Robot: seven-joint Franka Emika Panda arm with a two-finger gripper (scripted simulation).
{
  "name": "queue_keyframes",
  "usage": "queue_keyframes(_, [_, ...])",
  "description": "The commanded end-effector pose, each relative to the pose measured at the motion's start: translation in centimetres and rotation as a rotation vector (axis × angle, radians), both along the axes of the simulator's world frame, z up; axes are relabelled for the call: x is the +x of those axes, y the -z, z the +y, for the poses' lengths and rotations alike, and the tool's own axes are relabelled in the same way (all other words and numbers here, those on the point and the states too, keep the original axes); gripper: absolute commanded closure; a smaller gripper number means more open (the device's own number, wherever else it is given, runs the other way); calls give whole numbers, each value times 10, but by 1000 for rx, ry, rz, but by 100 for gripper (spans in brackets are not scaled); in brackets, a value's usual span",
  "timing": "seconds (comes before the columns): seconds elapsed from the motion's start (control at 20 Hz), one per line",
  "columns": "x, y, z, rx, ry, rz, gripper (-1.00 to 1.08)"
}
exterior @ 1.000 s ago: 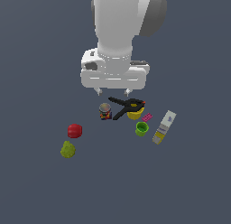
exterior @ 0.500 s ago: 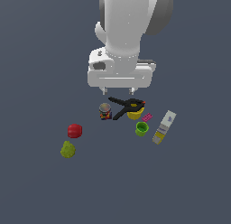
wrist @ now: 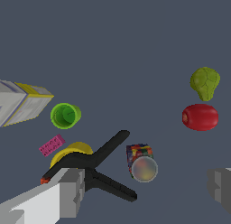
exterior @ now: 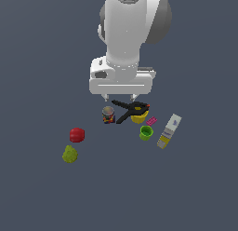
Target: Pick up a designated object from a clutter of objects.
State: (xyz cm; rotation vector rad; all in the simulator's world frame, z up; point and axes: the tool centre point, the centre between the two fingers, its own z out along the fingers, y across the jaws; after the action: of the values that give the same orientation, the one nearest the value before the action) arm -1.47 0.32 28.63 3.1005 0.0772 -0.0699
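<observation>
Small multicoloured metal can [exterior: 108, 115] beside black clamp [exterior: 129, 110]: rigid, light, slick; grip sides. My pincer [exterior: 120, 98] apart, empty.

White glossy arm segments with a grey rounded joint cover are seen; the boxy white pincer [exterior: 121, 98] is tipped with short grey fingers [wrist: 72, 191].

Can [exterior: 108, 115] upright beside clamp [exterior: 128, 110].

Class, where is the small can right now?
In the exterior view the can stands upright just below the open claw, beside the black clamp on that view's left, apart from the red object.
</observation>
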Motion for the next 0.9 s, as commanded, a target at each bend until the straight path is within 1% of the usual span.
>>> queue_keyframes(0.0, [-3, 11, -4, 4, -8, -1, -92])
queue_keyframes(0.2, [-10, 35, -12, 13, -25, -5, -92])
queue_keyframes(0.4, [-22, 65, -22, 23, -45, -11, -92])
queue_keyframes(0.85, [-63, 132, -47, 39, -90, -27, -92])
